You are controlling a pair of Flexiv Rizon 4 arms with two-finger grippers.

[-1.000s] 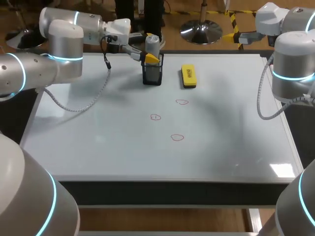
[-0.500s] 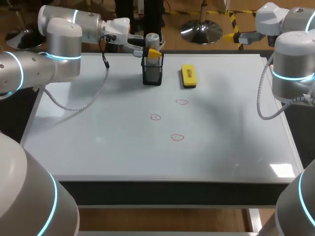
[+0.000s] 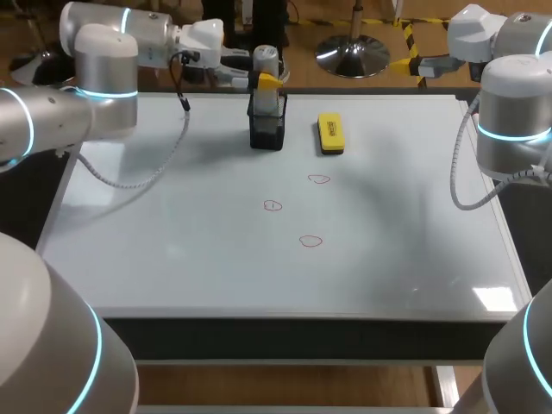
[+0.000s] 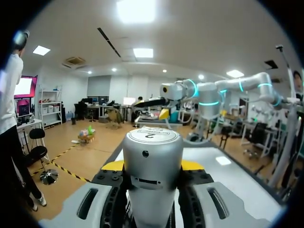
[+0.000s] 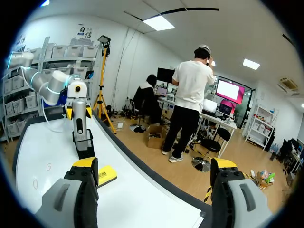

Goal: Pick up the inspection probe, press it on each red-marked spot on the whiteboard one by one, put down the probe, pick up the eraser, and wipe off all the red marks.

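Observation:
My left gripper is shut on the inspection probe, a grey cylinder held upright above the black holder at the whiteboard's far edge. In the left wrist view the probe fills the gap between my yellow-tipped fingers. Its lower end seems to reach into the holder's top. The yellow eraser lies right of the holder. Three red marks sit mid-board. My right gripper is open with nothing in it, off the far right corner.
The whiteboard covers the whole table top. A grey cable from my left arm hangs over its far left part. My right arm's column stands at the board's right edge.
My left gripper has closed on the probe and raised it partly up out of the holder. The right arm has not moved.

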